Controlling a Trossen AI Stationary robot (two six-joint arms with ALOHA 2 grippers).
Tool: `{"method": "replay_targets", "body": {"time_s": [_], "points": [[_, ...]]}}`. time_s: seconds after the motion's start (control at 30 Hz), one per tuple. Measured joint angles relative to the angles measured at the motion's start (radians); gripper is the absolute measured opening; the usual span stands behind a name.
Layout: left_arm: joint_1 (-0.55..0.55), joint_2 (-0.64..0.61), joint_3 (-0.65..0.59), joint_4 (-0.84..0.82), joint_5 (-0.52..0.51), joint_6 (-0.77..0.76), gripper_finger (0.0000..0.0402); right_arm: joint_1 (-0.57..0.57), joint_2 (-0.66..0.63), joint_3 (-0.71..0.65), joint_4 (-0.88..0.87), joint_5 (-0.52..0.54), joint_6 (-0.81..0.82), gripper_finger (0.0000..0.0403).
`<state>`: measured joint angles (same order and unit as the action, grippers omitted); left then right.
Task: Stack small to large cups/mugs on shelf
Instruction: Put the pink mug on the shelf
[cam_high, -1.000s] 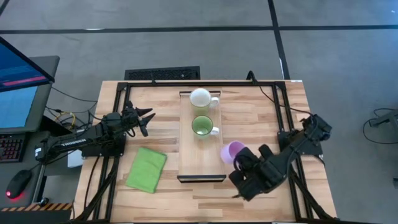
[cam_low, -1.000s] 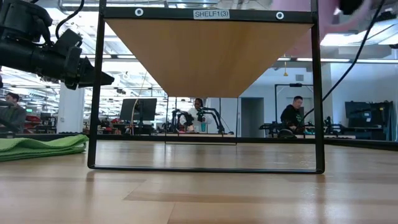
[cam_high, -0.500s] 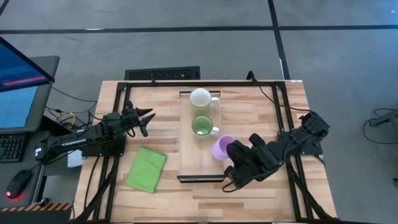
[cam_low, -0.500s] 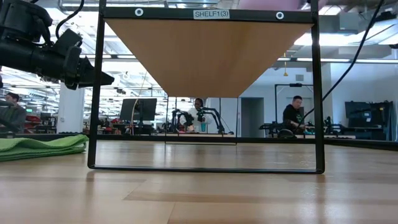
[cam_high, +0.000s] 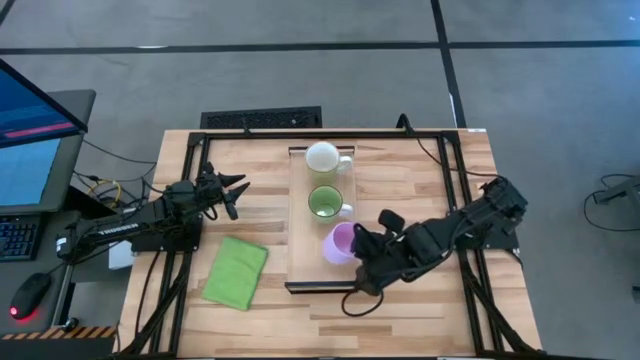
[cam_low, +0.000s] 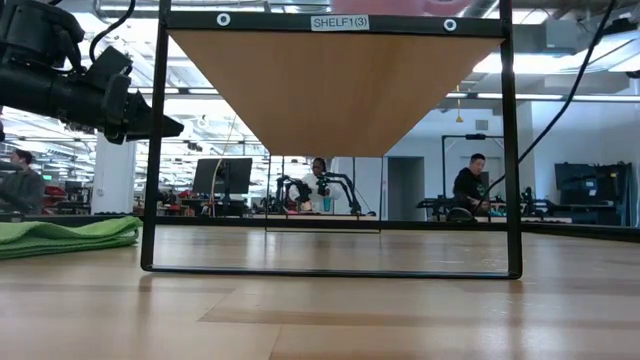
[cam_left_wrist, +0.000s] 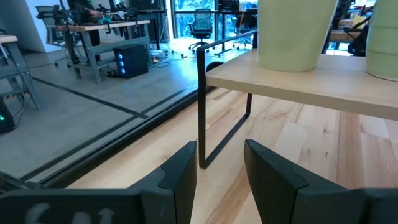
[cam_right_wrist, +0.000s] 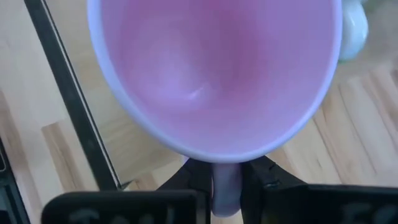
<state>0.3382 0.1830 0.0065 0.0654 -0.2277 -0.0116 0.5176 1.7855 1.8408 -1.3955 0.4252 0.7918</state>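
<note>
The light-wood shelf (cam_high: 305, 250) holds a white mug (cam_high: 322, 157) at its far end and a light green mug (cam_high: 324, 203) in the middle, both standing on their bases. My right gripper (cam_high: 358, 250) is shut on the light purple mug (cam_high: 338, 243) over the shelf's near part. The purple mug fills the right wrist view (cam_right_wrist: 214, 74) and shows as a pink strip above the shelf frame in the low view (cam_low: 420, 5). My left gripper (cam_high: 230, 190) is open and empty left of the shelf, its fingers apart in its wrist view (cam_left_wrist: 217, 180). My right gripper pinches the purple mug's side handle (cam_right_wrist: 225, 183) between its two fingers (cam_right_wrist: 264, 177). It comes from the table's right, slanting down. The mug's open mouth faces up and toward the wrist. Whether the mug's base touches the shelf board I cannot tell.
A folded green cloth (cam_high: 236, 272) lies on the tabletop left of the shelf's near end and shows in the low view (cam_low: 60, 235). The shelf's dark end frame (cam_low: 330, 270) stands on the slatted table. People sit in the room beyond the table.
My right gripper has carried the purple mug toward the table's left edge, from beside the shelf's right side to over its near part, and has risen a little. The left arm and the two other mugs have stayed put.
</note>
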Motion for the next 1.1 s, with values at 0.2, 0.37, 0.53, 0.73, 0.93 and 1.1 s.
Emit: {"method": "replay_targets", "body": {"time_s": [0.2, 0.37, 0.53, 0.73, 0.93, 1.1], "points": [[0.0, 0.0, 0.0, 0.0, 0.0, 0.0, 0.0126, -0.016, 0.002, 0.0, 0.062, -0.007, -0.115, 0.0059], [0.0, 0.0, 0.0, 0.0, 0.0, 0.0, 0.0126, -0.021, 0.002, 0.0, 0.069, -0.009, -0.174, 0.0059], [0.0, 0.0, 0.0, 0.0, 0.0, 0.0, 0.0126, -0.022, 0.002, 0.0, 0.086, -0.008, -0.255, 0.0059], [0.0, 0.0, 0.0, 0.0, 0.0, 0.0, 0.0126, -0.033, 0.002, 0.0, 0.111, -0.006, -0.33, 0.0059], [0.0, 0.0, 0.0, 0.0, 0.0, 0.0, 0.0126, -0.053, 0.004, -0.034, 0.13, -0.006, -0.356, 0.0059], [0.0, 0.0, 0.0, 0.0, 0.0, 0.0, 0.0126, -0.058, 0.004, -0.06, 0.157, -0.006, -0.383, 0.0059]]}}
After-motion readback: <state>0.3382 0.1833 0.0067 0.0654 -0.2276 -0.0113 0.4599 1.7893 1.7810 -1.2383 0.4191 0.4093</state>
